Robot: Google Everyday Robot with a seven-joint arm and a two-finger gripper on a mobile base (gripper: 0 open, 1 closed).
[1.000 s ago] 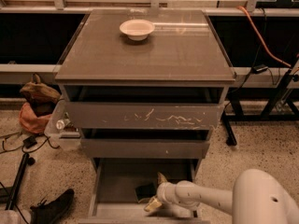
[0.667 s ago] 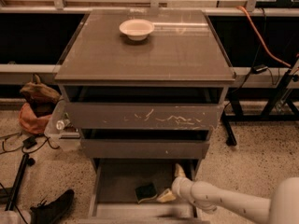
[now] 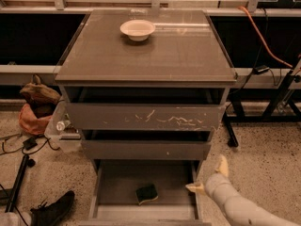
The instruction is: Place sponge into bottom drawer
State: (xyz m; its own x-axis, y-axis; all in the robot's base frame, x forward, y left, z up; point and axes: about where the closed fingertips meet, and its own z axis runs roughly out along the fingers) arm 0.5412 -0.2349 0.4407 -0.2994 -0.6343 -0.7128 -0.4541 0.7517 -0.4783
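Note:
The sponge [image 3: 147, 193], dark green on top with a pale yellow edge, lies flat on the base of the bottom drawer [image 3: 117, 182], which is pulled out under the cabinet. My gripper [image 3: 209, 175] is to the right of the drawer, over its right wall and outside the tray, with its two cream fingers spread apart and nothing between them. The white arm runs from it to the lower right corner. The gripper is well clear of the sponge.
A cream bowl [image 3: 137, 29] stands on the cabinet top [image 3: 155, 55]. The scratched-front drawer [image 3: 146, 117] and the middle drawer [image 3: 146, 149] are slightly ajar. A black shoe [image 3: 52, 210], cables and a red bag [image 3: 34, 119] lie on the floor at left. A black stand's leg [image 3: 230, 131] is at right.
The gripper has let go of the sponge, which now lies on the drawer's base. The gripper has drawn back to the right, out of the drawer.

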